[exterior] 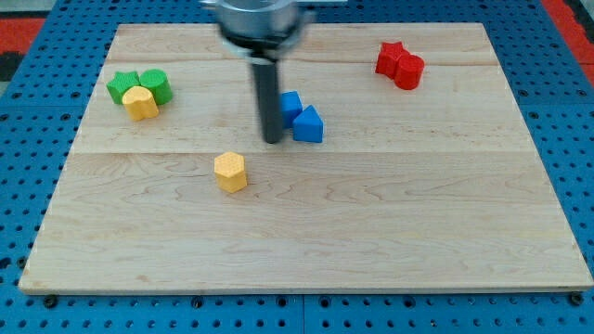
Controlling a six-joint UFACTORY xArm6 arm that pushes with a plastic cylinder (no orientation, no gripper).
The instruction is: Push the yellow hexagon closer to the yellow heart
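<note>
Camera view, working from the view's bottom upward. Pale wooden board on a blue pegboard surface; the nearest strip of the board is bare wood.

First item up: the yellow hexagon block, left of centre, standing alone and apart from everything else.

Just above it and to the view's right, my tip, the lower end of the straight dark rod, sits on the board. There is no gripper here, so nothing opens or closes and nothing is held. Tip is near the yellow hexagon but not touching it. Immediately to the tip's right is a blue triangular block, with a second blue block touching it behind; shape of that one unclear, partly hidden by the rod.

Far left: the yellow heart block, pressed against two green blocks, one star-like, one rounded. Well apart from the hexagon.

Far right: two red blocks touching, a star and a rounded one.
</note>
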